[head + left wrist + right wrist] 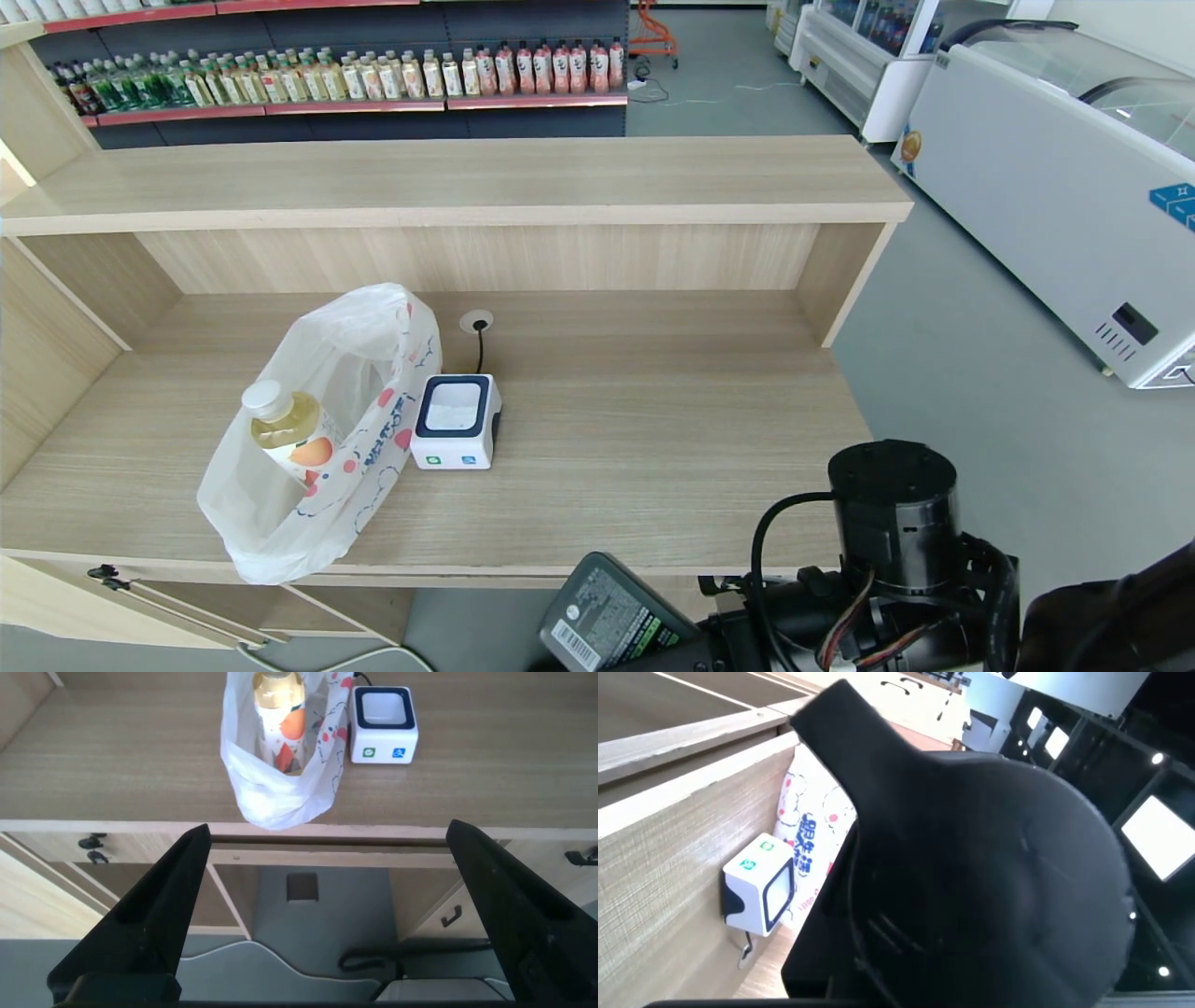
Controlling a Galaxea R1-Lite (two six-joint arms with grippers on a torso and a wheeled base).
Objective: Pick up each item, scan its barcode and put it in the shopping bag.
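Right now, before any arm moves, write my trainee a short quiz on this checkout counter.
1. True or false: the bottle stands inside the shopping bag.
2. Where is the scanner? A: inside the bag. B: on the counter, on the robot's right of the bag. C: in a gripper.
3. Fill in: the left gripper, in front of the counter, has its fingers ___.
Key: 1 true; 2 B; 3 open.

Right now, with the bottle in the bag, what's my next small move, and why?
Probably retract the left end effector to rest: it hangs open and empty short of the counter, and the bottle already sits in the shopping bag beside the scanner.
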